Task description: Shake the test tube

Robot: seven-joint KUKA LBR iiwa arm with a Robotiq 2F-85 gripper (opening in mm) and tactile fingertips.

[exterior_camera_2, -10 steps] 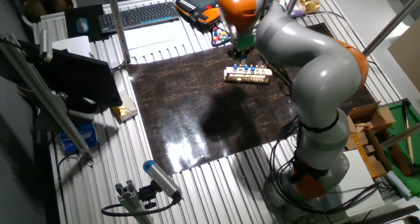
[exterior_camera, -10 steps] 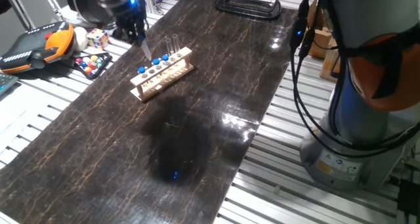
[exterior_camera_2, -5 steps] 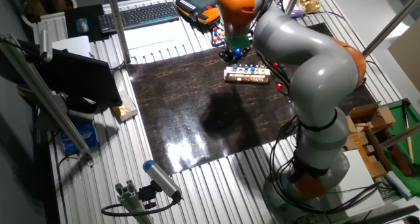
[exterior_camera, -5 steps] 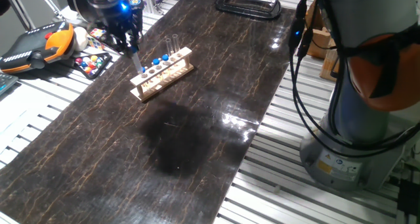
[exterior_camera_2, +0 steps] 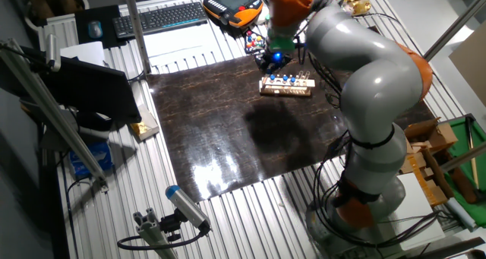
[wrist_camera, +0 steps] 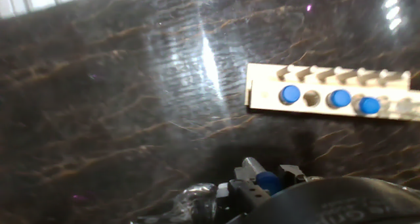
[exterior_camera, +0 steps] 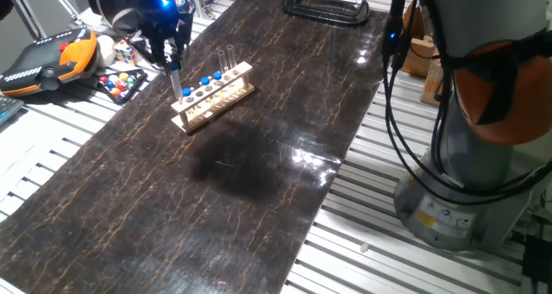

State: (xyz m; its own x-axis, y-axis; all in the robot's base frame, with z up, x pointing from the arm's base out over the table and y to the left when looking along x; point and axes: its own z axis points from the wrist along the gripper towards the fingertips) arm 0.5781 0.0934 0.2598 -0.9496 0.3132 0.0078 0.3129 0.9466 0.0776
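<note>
My gripper [exterior_camera: 166, 54] hangs just left of the wooden rack [exterior_camera: 213, 96], shut on a slim clear test tube [exterior_camera: 175, 82] that points down, nearly upright, beside the rack's left end. In the hand view the gripper [wrist_camera: 265, 172] clamps the tube's blue cap [wrist_camera: 268, 182] at the bottom edge. The rack [wrist_camera: 328, 99] lies to the upper right there, with three blue-capped tubes standing in it. The other fixed view shows the gripper [exterior_camera_2: 273, 59] just above the rack [exterior_camera_2: 286, 85].
Two taller uncapped tubes [exterior_camera: 226, 59] stand at the rack's far end. A tray of coloured balls [exterior_camera: 121, 84] and an orange teach pendant [exterior_camera: 47, 61] lie to the left. A black clamp [exterior_camera: 326, 3] sits at the far edge, with the robot base [exterior_camera: 457, 199] on the right.
The hand has swung left with the tube. The tube went from tilted toward the rack to nearly upright. The arm's wrist has rotated.
</note>
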